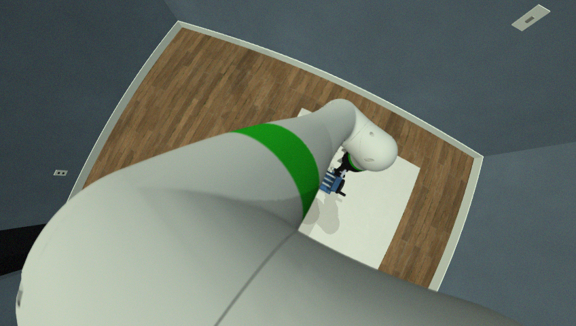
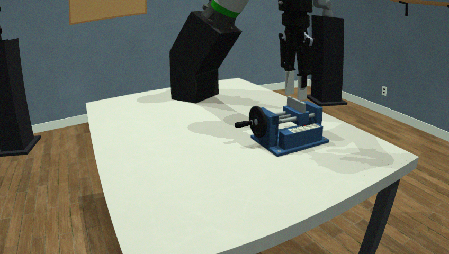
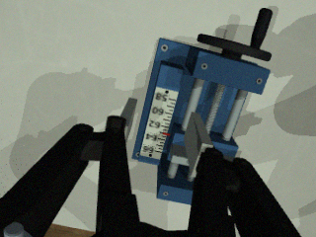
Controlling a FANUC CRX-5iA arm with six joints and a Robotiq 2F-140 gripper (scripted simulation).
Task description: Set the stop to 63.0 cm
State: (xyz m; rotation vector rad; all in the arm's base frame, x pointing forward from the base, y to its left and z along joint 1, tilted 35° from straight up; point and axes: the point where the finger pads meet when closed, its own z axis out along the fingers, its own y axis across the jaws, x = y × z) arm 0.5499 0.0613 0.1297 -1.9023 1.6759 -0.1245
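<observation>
A blue stop fixture [image 2: 293,139] [image 1: 329,185] [image 3: 177,66] stands on the white table [image 2: 189,179] [image 1: 375,218] [image 3: 66,27]. Its black handwheel [image 2: 258,125] [image 3: 232,45] with a crank handle [image 2: 242,124] [image 3: 263,26] faces left in the exterior view. The grey stop plate [image 2: 296,105] sits on the guide rods near the far end from the wheel. A white scale [image 2: 304,128] [image 3: 164,118] runs along the side, with a red mark. My gripper [image 2: 295,90] [image 3: 161,118] hangs just above the stop plate, fingers apart and empty, well away from the handwheel.
The arm's black pedestal [image 2: 196,62] stands at the table's back. A black column [image 2: 327,56] stands behind the fixture on the floor, another column [image 2: 12,94] at the far left. The table's right edge is near the fixture.
</observation>
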